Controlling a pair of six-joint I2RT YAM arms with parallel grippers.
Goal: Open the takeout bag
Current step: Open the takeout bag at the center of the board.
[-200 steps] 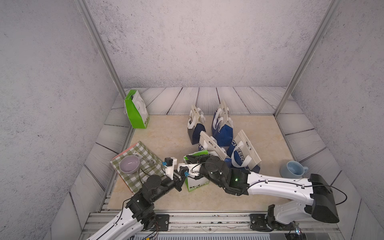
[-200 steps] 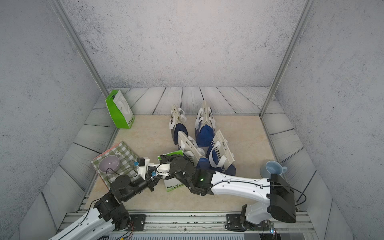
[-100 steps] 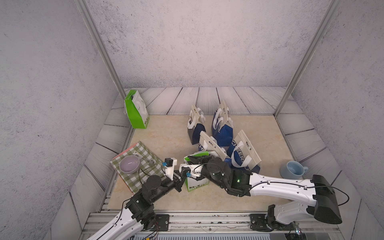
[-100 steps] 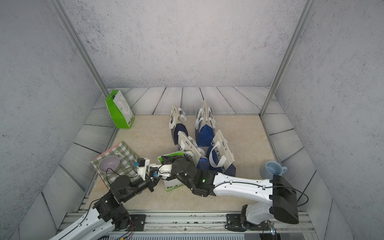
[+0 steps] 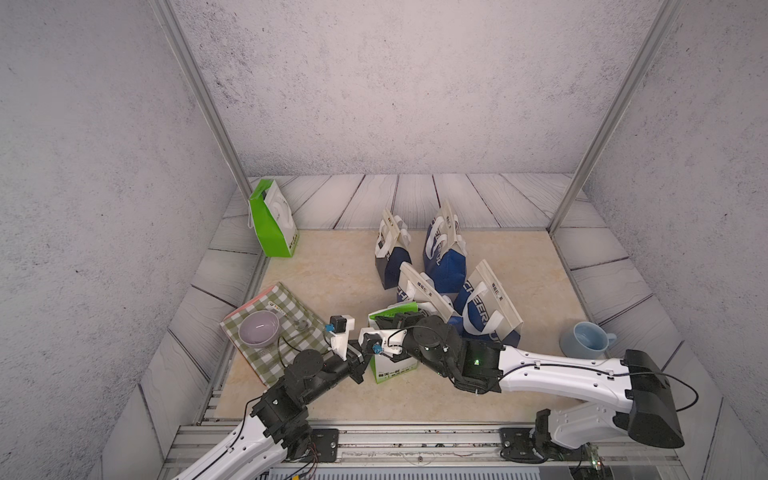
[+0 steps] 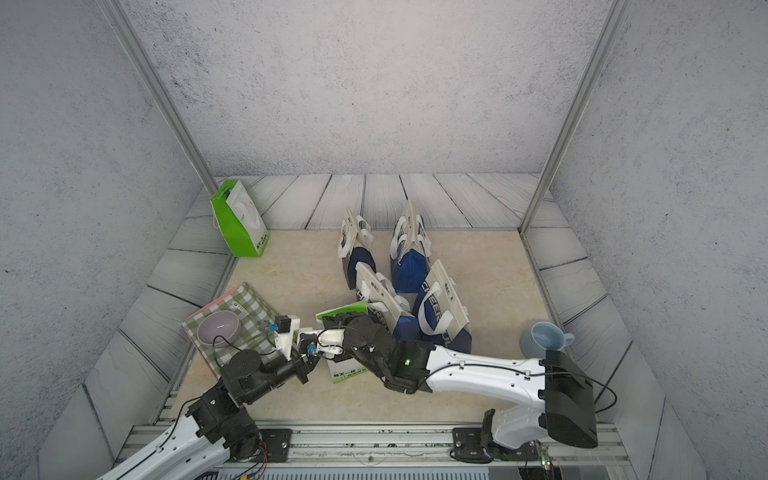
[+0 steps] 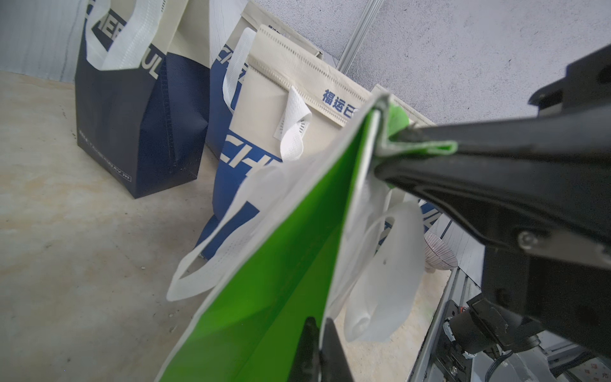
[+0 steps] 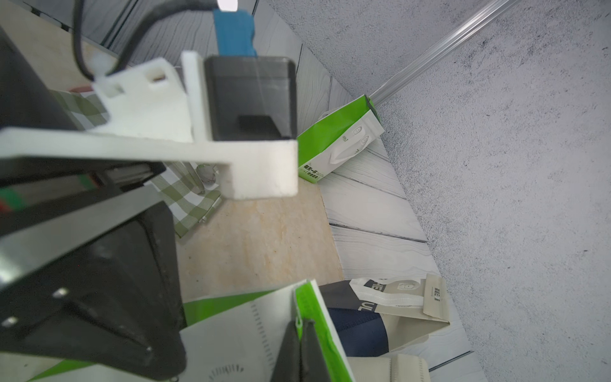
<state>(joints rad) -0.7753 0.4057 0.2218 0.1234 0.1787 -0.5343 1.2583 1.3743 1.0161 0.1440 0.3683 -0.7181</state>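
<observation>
- A beige, stone-patterned tabletop [image 5: 332, 270] is seen in both top views, bordered at the back and sides by pale grey planks [image 5: 415, 199].
- The space is closed in by rough grey walls [image 5: 395, 83] on three sides, with slanted metal posts [image 5: 199, 104] at the far corners.
- A metal rail [image 5: 415, 436] is fixed along the near edge, and both arms are mounted on it.
- The takeout bag [image 5: 392, 368], green and white, is stood upright near the front middle of the tabletop, between the two arms.
- The right gripper [image 8: 300, 334] is pressed together on the bag's green top rim, a thin fold of it pinched between the fingers.
- The left gripper [image 7: 319, 327] is closed on the edge of the bag's green side panel, with no gap left between the fingers.
- Four blue and cream bags [image 5: 440, 257] are grouped just behind the takeout bag, the nearest touching it or nearly so.
- Another green bag [image 5: 272, 224] is leant in the far left corner.
- A checked cloth [image 5: 291, 307] is laid at the left edge, with a lilac bowl [image 5: 258, 328] set on it.
- A light blue mug [image 5: 586, 338] is placed near the right edge, well apart from the bags.
</observation>
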